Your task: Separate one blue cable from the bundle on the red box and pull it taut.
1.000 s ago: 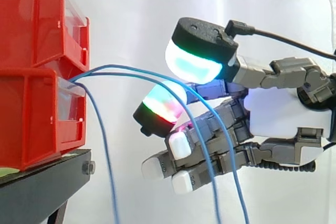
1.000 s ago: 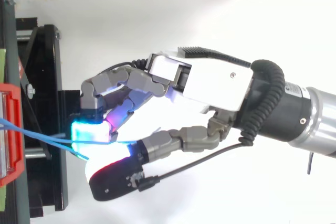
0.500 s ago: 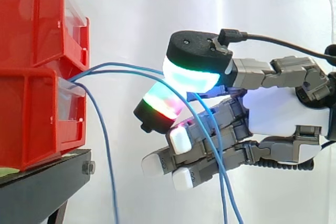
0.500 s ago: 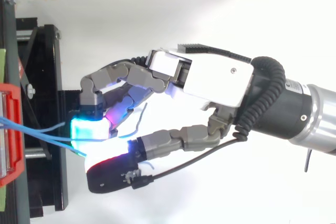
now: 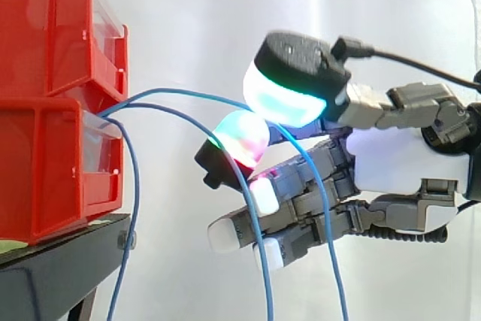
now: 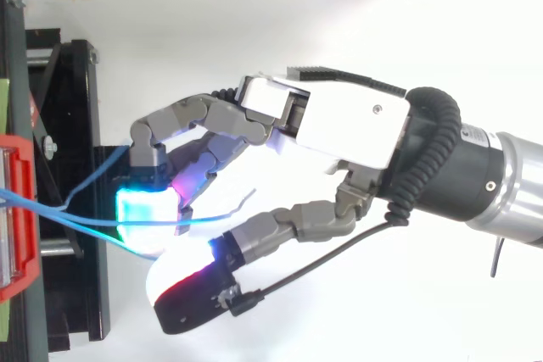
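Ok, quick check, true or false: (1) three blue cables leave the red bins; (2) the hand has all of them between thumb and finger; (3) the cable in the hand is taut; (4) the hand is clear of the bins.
1. True: three blue cables leave the red bins.
2. False: the hand pinches only the top cable between its thumb and a finger. The middle cable arcs down in front of the hand, and the third cable hangs close by the bins.
3. False: the top cable bows gently from the bins to the hand; it is not a straight line.
4. True: open space lies between the hand and the bins.
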